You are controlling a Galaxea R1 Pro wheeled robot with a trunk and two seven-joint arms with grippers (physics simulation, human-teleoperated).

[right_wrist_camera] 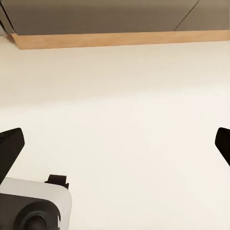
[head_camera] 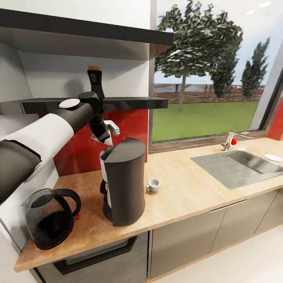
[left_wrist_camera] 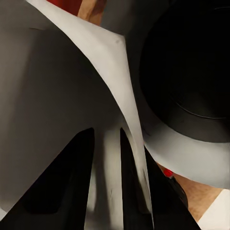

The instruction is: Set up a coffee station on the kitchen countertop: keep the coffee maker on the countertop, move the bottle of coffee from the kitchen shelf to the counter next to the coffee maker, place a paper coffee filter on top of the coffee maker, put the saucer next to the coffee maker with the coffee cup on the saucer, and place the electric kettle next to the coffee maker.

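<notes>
My left gripper (head_camera: 107, 136) hangs just behind the top left edge of the charcoal coffee maker (head_camera: 125, 181) on the kitchen countertop (head_camera: 184, 177). In the left wrist view this gripper (left_wrist_camera: 108, 163) is shut on the white paper coffee filter (left_wrist_camera: 81, 81), beside the maker's dark round top (left_wrist_camera: 191, 67). The bottle of coffee (head_camera: 95, 81) stands on the thin black kitchen shelf (head_camera: 129, 103) behind my arm. At the counter's left end sits the electric kettle (head_camera: 51, 218). The coffee cup (head_camera: 153, 185) stands right of the maker. Beyond the sink lies the saucer (head_camera: 273, 157). My right gripper (right_wrist_camera: 116, 146) is open over pale floor.
A steel sink (head_camera: 239, 165) with a tap (head_camera: 230, 140) is set into the counter's right part. A thicker black board (head_camera: 78, 29) juts out above the shelf. A red backsplash and a wide window back the counter. Grey cabinet fronts (head_camera: 184, 239) stand below.
</notes>
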